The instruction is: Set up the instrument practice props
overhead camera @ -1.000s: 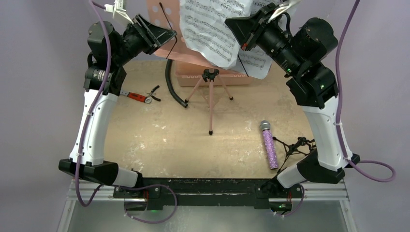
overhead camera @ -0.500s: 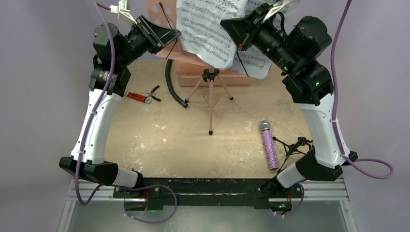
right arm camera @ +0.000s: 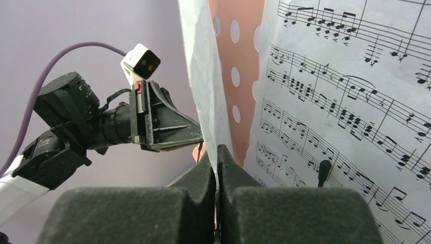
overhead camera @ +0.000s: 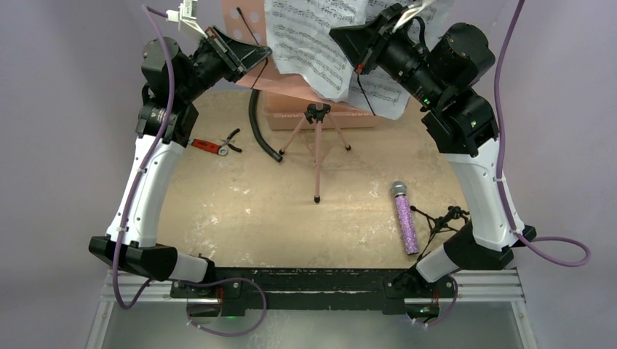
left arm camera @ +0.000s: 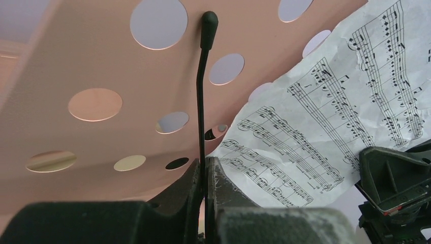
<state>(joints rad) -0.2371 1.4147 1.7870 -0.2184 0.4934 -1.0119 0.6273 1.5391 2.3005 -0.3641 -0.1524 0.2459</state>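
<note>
The pink perforated music stand stands at the back of the table on tripod legs. My left gripper is shut on the stand's thin black page-holder arm, in front of the pink desk. My right gripper is shut on the edge of a white sheet-music page, held upright before the stand. A second page lies on the desk. The purple glittery microphone lies on the table at the right, next to the small black tripod mic stand.
A red-handled wrench and pliers lie at the left. A black curved hose lies near the stand's legs. A pink box sits behind the tripod. The wooden tabletop ends at the black near rail.
Both arms have shifted slightly with what they hold. The sheet-music page has moved a little left across the stand. Nothing on the table has moved.
</note>
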